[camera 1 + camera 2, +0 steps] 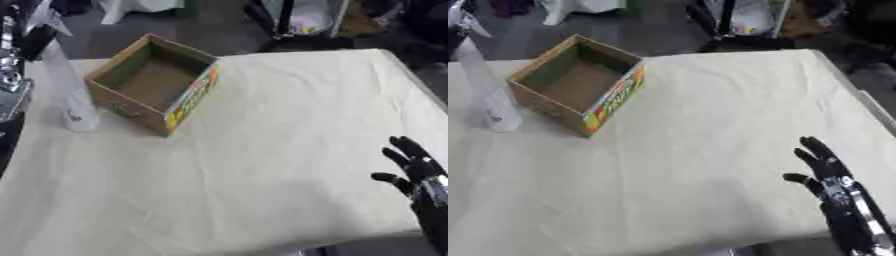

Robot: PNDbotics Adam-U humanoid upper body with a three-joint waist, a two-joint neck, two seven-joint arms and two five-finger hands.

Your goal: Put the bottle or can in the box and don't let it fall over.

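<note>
The right hand (pixel 826 170) stands at the near right of the table, raised on its forearm from the near right corner of the view, palm edge toward the centre. Its fingers (pixel 814 147) are straight and slightly spread, pointing up and toward the far side, and the thumb (pixel 796 178) sticks out to the left; the hand holds nothing and touches no object. The black forearm with silver joints runs down and out of the view below the hand. The left arm (pixel 12 65) shows only as a dark and silver structure at the far left edge of the left eye view, above and beside the bottle top; the left hand's fingers cannot be made out, so their state cannot be told. The table (pixel 280 125) carries a pale cream cloth with light creases. The bottle (pixel 73 97), clear with a white trigger sprayer at the top, stands upright at the far left of the table, just beside the left wall of the box. The box (pixel 153 82) is an open cardboard carton, sitting at an angle to the table edges, with a printed green, yellow and red panel on its near right side. Its interior shows a bare brown floor and dark green walls. The bottle is outside the box, well apart from the right hand.
</note>
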